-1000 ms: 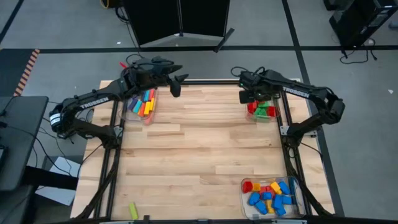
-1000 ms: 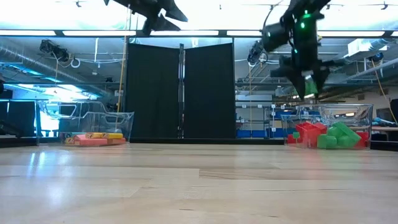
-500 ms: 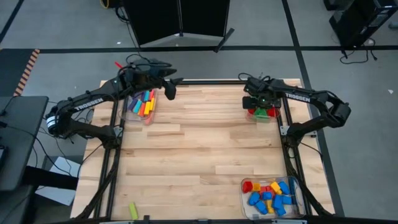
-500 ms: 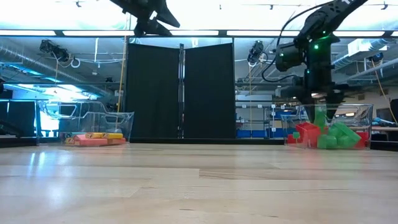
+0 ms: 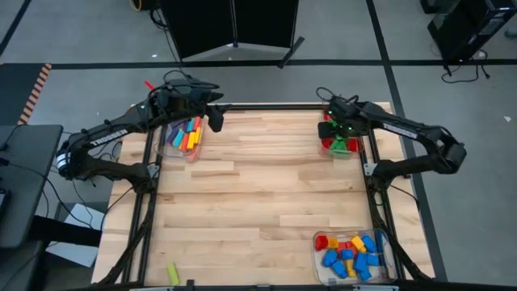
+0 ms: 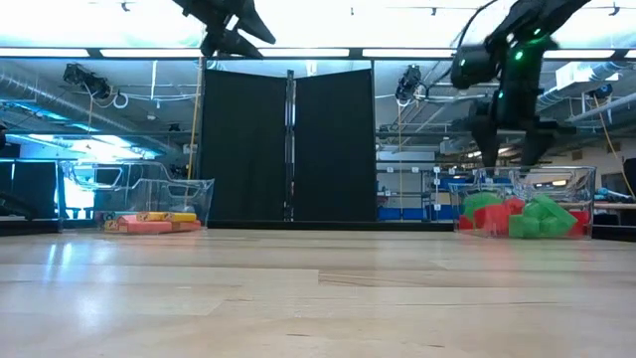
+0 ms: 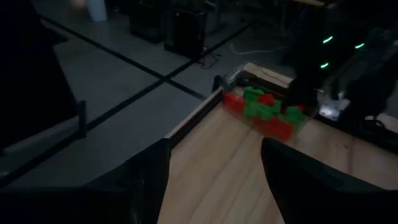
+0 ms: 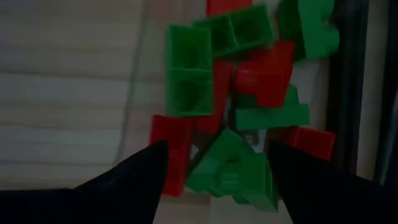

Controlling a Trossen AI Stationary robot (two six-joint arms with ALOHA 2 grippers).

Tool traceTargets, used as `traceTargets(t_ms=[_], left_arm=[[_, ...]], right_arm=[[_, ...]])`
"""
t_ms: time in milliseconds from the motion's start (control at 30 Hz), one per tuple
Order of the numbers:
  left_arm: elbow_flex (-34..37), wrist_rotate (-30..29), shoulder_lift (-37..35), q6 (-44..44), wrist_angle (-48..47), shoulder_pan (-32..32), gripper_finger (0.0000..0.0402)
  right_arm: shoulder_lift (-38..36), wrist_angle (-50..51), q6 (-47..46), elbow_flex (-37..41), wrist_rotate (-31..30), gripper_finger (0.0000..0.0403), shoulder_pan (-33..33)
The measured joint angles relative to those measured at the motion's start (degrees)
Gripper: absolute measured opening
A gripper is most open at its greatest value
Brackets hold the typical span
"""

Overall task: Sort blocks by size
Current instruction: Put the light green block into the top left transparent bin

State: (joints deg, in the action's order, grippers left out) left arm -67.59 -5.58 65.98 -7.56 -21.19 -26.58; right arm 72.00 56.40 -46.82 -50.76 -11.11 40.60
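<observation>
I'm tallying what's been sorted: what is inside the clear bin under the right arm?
Only red and green blocks piled in the bin; lower blocks are covered, so no count. The right tool hangs open above them.

From high up we look straight down on the whole table (image 5: 258, 186); from low down we look flat across it into the room; one arm camera sits close over the red and green blocks (image 8: 236, 112); the other sees them far off.

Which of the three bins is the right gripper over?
The far-right bin, holding only red and green blocks; the right gripper hangs open above it.
</observation>
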Motion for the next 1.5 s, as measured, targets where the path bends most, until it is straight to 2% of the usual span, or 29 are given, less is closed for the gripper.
traceTargets(t_ms=[233,467,667,867,1133,1367,1500], left_arm=[[0.0,-9.2,-1.2,-4.1,-10.6,6.0,0.0257],[0.0,-20.8,-1.2,-20.0,-20.0,17.5,0.0257],[0.0,-22.6,-1.2,-39.6,-26.2,27.2,0.0257],[0.0,-26.4,-1.2,-60.3,-35.6,38.5,0.0240],[0.0,-24.4,2.1,-88.2,-44.5,54.3,0.0189],[0.0,-9.1,9.7,-103.7,-48.4,61.8,0.0167],[0.0,-2.5,14.3,-109.8,-49.2,64.6,0.0165]], right_arm=[[-12.6,-4.7,2.3,0.0,-0.9,0.0282,-3.6],[-22.5,-21.7,7.0,0.0,-1.8,0.0277,-14.0],[-23.2,-31.7,15.8,-0.1,-1.9,0.0276,-25.1],[-19.7,-33.3,17.5,-0.1,-4.1,0.0276,-34.6],[-14.2,-33.2,20.0,0.0,-4.6,0.0274,-39.7],[-11.4,-33.1,20.1,0.0,-4.4,0.0273,-42.4],[-10.6,-33.3,20.1,0.0,-4.3,0.0270,-43.9]])
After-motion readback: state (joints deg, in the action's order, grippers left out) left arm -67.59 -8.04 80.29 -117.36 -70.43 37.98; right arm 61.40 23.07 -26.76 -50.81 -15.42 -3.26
